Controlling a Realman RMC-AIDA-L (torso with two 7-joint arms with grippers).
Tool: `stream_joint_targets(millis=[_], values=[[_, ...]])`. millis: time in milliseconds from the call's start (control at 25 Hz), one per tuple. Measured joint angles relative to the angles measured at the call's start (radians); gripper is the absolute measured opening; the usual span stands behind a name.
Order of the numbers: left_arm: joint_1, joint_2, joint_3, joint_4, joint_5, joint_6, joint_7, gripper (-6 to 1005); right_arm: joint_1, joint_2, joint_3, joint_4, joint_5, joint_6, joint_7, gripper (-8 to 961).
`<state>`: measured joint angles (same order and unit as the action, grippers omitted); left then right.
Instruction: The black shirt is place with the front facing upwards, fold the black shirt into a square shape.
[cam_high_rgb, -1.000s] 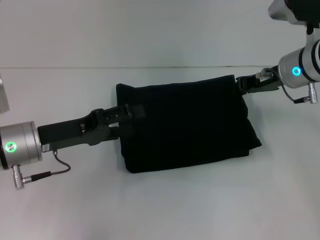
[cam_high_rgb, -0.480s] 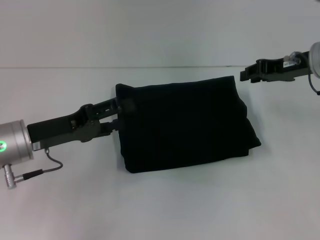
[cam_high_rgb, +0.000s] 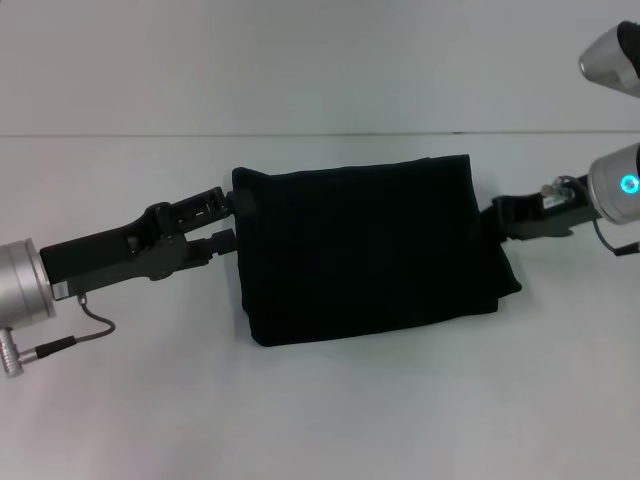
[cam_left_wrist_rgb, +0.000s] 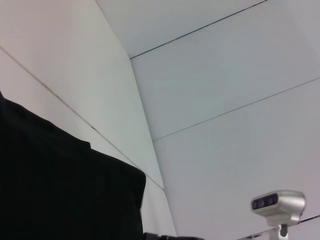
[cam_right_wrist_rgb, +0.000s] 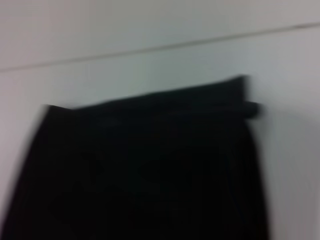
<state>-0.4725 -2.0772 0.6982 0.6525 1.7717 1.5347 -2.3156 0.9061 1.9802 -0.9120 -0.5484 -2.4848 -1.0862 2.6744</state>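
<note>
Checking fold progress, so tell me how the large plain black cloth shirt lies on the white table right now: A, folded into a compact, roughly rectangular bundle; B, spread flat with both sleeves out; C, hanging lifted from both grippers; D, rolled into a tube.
A: the black shirt lies as a compact folded bundle on the white table, no sleeves spread.

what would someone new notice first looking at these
The black shirt, folded into a compact near-rectangular bundle, lies in the middle of the pale table and stands out sharply against it. The left gripper reaches in from the left, its open fingers at the bundle's left edge. The right gripper sits at the bundle's right edge, opposite it.
</note>
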Motion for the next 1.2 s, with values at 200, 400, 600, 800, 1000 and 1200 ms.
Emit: stream_joint_targets(millis=[200,400,600,800,1000,1200], values=[[0.006,0.004,-0.001,0.002,0.000,0.009,-0.002,948,-0.055,-0.008,0.049,-0.146,0.027,-0.134,-0.015,331],[0.016,0.018,0.007,-0.007,0.020,0.059,-0.005,948,-0.215,-0.001,0.190,-0.326,0.430,-0.338,-0.258,335],[0.033,0.023,0.010,-0.023,0.074,0.084,-0.021,947,-0.393,-0.009,0.312,-0.192,0.784,-0.499,-0.556,339],[0.057,-0.017,0.008,-0.036,0.155,0.039,-0.067,947,-0.560,0.000,0.472,-0.018,0.897,-0.540,-0.760,591],[0.069,-0.065,0.002,-0.072,0.167,-0.155,-0.076,947,-0.586,0.002,0.537,0.046,0.900,-0.538,-0.813,762],[0.037,-0.076,0.000,-0.133,0.161,-0.249,-0.085,947,-0.571,-0.001,0.536,0.053,0.898,-0.534,-0.819,852]])
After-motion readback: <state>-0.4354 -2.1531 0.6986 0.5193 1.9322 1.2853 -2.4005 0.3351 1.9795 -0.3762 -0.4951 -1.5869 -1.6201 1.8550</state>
